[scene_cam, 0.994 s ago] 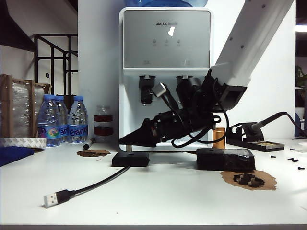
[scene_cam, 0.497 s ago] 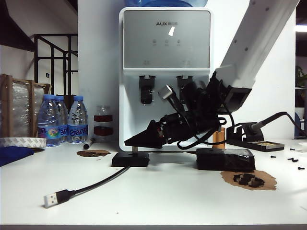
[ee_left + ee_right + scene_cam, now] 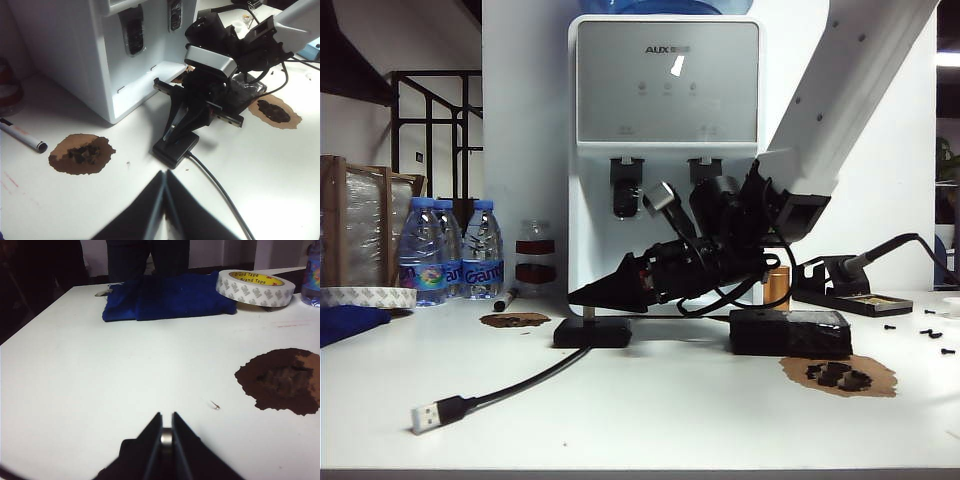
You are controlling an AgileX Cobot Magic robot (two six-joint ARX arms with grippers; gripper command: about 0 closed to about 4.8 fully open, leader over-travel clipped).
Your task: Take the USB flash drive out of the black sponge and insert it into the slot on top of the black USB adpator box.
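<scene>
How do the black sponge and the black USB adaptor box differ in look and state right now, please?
The black sponge is the thicker, wider block with a glossy wrapped top; the black USB adaptor box is flatter and matte. The box trails a black cable to a silver plug; the sponge has none. The right claw, shut on the USB flash drive, hangs over the box, not the sponge. Both are black and rest on the white table.

USB flash drive | mostly hidden | between right hand fingers
</scene>
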